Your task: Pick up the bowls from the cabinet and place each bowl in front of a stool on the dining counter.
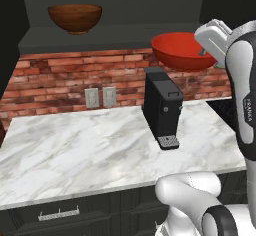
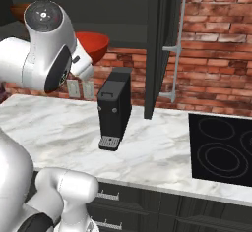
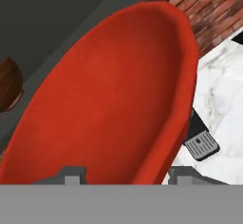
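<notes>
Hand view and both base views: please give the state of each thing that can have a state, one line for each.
red bowl: lifted clear of the shelf, tilted, its rim between the gripper's fingers.
wooden bowl: upright on the cabinet shelf, untouched.
gripper: closed on the red bowl's rim.
cabinet door: swung open.
coffee machine: upright on the marble counter, no cup under it.
stove: nothing on it.
</notes>
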Available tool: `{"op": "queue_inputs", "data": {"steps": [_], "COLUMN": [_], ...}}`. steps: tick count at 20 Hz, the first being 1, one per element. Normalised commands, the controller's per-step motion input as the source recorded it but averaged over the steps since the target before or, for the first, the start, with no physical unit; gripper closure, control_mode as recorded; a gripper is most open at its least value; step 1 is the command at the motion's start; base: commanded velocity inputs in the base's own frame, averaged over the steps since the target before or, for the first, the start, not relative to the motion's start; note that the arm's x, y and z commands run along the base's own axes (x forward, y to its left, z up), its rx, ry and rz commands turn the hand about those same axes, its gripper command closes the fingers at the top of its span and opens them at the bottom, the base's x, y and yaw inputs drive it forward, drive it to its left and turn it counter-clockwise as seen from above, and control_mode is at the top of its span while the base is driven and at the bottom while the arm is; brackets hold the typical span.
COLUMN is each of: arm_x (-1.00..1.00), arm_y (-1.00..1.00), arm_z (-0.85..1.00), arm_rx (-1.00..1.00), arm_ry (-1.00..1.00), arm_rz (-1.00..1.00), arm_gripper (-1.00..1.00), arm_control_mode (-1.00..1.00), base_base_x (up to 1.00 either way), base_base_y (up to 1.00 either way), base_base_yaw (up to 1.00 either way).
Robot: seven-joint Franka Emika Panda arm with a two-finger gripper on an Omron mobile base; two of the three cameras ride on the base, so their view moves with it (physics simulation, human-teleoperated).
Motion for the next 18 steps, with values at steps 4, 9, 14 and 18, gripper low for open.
{"op": "queue_inputs", "data": {"steps": [4, 9, 14, 18], "arm_x": [-0.90, -0.19, 0.00, 0.00], "arm_y": [0.00, 0.00, 0.00, 0.00], "arm_z": [-0.18, -0.04, 0.00, 0.00], "arm_rx": [0.00, 0.00, 0.00, 0.00], "arm_ry": [0.00, 0.00, 0.00, 0.00], "arm_rz": [0.00, 0.00, 0.00, 0.00], "arm_gripper": [1.00, 1.00, 1.00, 1.00], "arm_control_mode": [-1.00, 1.00, 1.00, 1.00], "base_base_x": [0.00, -0.18, -0.82, -1.00], "base_base_y": [0.00, 0.01, -0.09, -0.38], "base_base_yaw": [0.00, 0.00, -0.05, -0.42]}}
